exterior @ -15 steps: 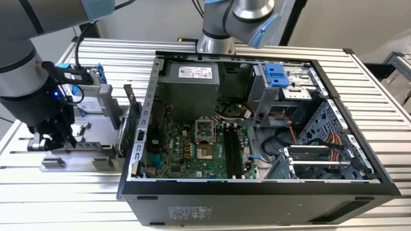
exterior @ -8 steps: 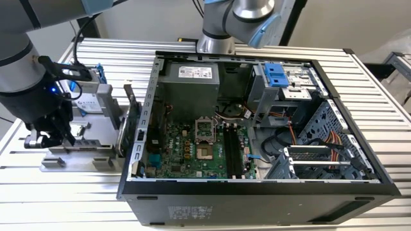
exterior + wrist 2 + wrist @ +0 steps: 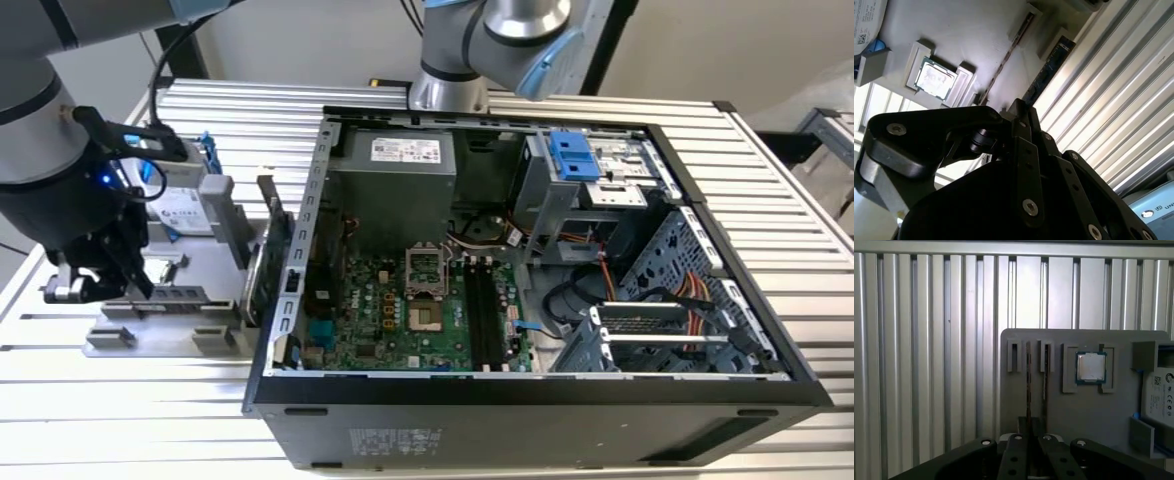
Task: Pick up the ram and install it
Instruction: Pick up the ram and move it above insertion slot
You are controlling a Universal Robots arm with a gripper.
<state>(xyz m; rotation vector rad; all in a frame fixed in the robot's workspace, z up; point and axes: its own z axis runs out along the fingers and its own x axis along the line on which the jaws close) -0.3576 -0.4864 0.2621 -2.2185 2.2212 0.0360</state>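
Note:
One ram stick stands on edge in a slot of a grey parts tray (image 3: 1094, 420), and a second ram (image 3: 1045, 370) is out of its slot beside it. In the second wrist view they show as a dark stick (image 3: 1051, 70) and a thin edge (image 3: 1011, 50). My gripper (image 3: 1029, 427) hangs above the tray's near end, in line with the sticks, its fingers closed on the second ram. In the exterior view the gripper (image 3: 123, 290) is at the left, over the tray and close to the other ram (image 3: 174, 294). The open computer case (image 3: 307, 250) shows long black memory slots (image 3: 481, 310) on its board.
The tray also holds a processor chip (image 3: 1090, 366), a silver hard drive (image 3: 1160, 395) with blue rails, and a green card with a metal bracket (image 3: 274, 255) next to the case wall. A second arm's base (image 3: 467, 60) stands behind the case. The table (image 3: 160, 410) is ribbed aluminium.

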